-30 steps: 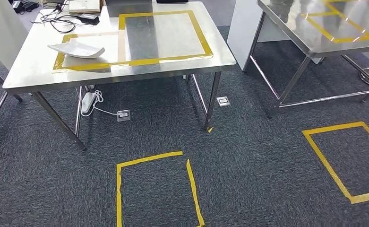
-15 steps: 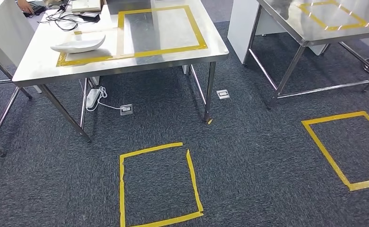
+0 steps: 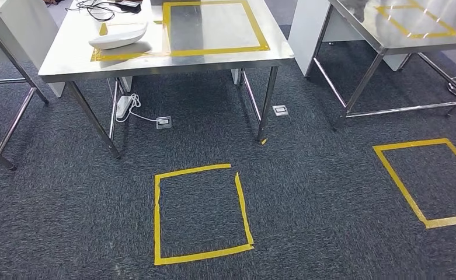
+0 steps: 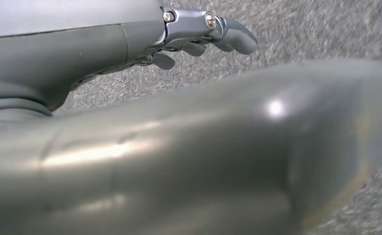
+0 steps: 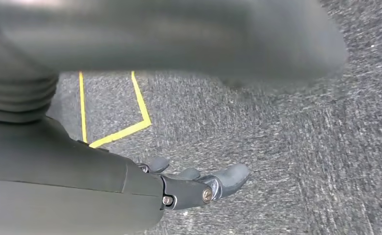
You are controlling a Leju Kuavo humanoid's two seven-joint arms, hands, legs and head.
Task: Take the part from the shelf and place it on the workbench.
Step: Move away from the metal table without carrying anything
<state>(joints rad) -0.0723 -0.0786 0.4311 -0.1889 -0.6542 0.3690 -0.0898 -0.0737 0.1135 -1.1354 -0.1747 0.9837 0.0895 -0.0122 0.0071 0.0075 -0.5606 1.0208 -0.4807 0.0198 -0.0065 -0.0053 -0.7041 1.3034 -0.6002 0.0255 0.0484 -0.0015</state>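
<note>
Head view: The part (image 3: 118,36), a white curved shell, lies on the steel table (image 3: 62,58) inside a yellow taped rectangle, next to a larger taped rectangle (image 3: 213,26). Cables (image 3: 105,6) lie at the far edge of the table. On the carpet (image 3: 307,175) just in front of the table is a taped square (image 3: 202,216), judged to be a standing mark. A power strip (image 3: 124,105) and two floor sockets (image 3: 163,122) lie under the table. A second table (image 3: 400,35) stands to the right, with another taped square (image 3: 430,181) on the carpet before it.

Hazard: a stop short of or askew to the floor square would leave the part at the limit of reach. The table legs and the power strip cord lie close to the walking path; a foot could catch them.

Left wrist view: The left hand (image 4: 203,34) hangs over carpet, fingers loosely extended, grasping nothing.

Right wrist view: The right hand (image 5: 198,183) hangs over carpet near yellow tape, fingers loosely extended, grasping nothing.

Hazard: the shell is smooth, shallow and curved. A one-sided grip could let it slide across the polished steel or tip from the hand.
</note>
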